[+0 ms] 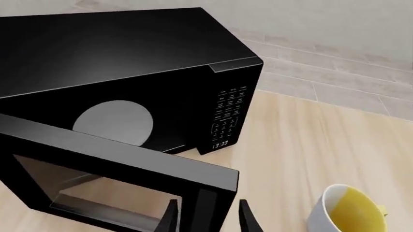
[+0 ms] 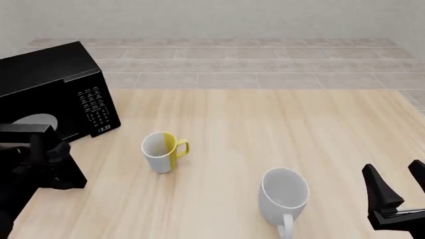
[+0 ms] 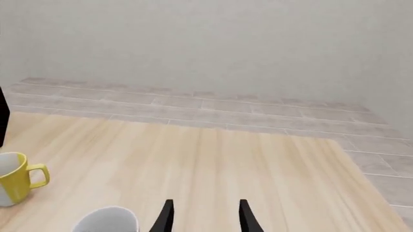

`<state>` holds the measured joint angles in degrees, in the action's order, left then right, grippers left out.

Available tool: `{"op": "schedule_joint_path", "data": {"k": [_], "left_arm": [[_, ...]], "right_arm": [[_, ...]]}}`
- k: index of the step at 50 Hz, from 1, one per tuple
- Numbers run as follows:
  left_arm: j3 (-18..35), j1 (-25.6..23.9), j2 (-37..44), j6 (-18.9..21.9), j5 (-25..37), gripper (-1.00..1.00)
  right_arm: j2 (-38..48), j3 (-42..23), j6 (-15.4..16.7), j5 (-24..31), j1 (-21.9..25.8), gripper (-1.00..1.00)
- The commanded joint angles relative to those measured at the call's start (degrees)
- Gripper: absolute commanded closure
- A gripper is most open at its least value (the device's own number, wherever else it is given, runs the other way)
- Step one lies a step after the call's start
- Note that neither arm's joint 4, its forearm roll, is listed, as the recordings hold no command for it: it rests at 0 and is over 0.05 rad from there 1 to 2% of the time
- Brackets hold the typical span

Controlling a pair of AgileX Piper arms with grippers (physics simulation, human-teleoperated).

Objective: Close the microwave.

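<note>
The microwave (image 1: 129,53) is a glossy black box at the table's far left (image 2: 47,79). Its door (image 1: 123,164) stands swung open, showing the grey turntable (image 1: 115,121) inside, beside the keypad (image 1: 229,108). My left gripper (image 1: 208,204) is open, with one finger on each side of the door's free edge. In the front view the left arm (image 2: 37,154) covers most of the door. My right gripper (image 2: 397,184) is open over the table's near right, far from the microwave and holding nothing (image 3: 206,212).
A yellow-and-white mug (image 2: 162,152) stands upright just right of the open door (image 1: 348,212). A white mug (image 2: 284,196) stands near the front, left of the right gripper. A tiled floor strip lies beyond the table's far edge.
</note>
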<state>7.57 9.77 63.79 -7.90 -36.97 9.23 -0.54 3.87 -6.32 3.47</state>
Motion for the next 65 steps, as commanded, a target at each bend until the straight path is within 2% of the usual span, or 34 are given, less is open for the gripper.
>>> {"op": "schedule_joint_path", "data": {"k": [1, 16, 26, 38, 65], "left_arm": [[2.4, 0.2, 7.0, 0.7, -1.9, -1.0], [3.3, 0.5, 9.0, 1.0, -2.9, -1.0], [4.1, 0.9, 11.3, 1.0, -3.7, -1.0], [5.0, 1.0, 13.5, 1.0, -4.6, -1.0], [6.7, 2.1, 16.0, 1.1, -5.0, -1.0]], "right_arm": [[-0.1, 0.3, -0.1, -0.1, -0.1, -1.0], [1.6, 0.4, -0.1, -1.7, -0.3, -1.0], [-1.8, -0.2, 0.2, 2.0, 0.0, -1.0], [-3.7, -0.4, 0.3, 3.8, -0.1, -1.0], [-2.8, -0.2, 0.3, 2.9, 0.2, -1.0]]}}
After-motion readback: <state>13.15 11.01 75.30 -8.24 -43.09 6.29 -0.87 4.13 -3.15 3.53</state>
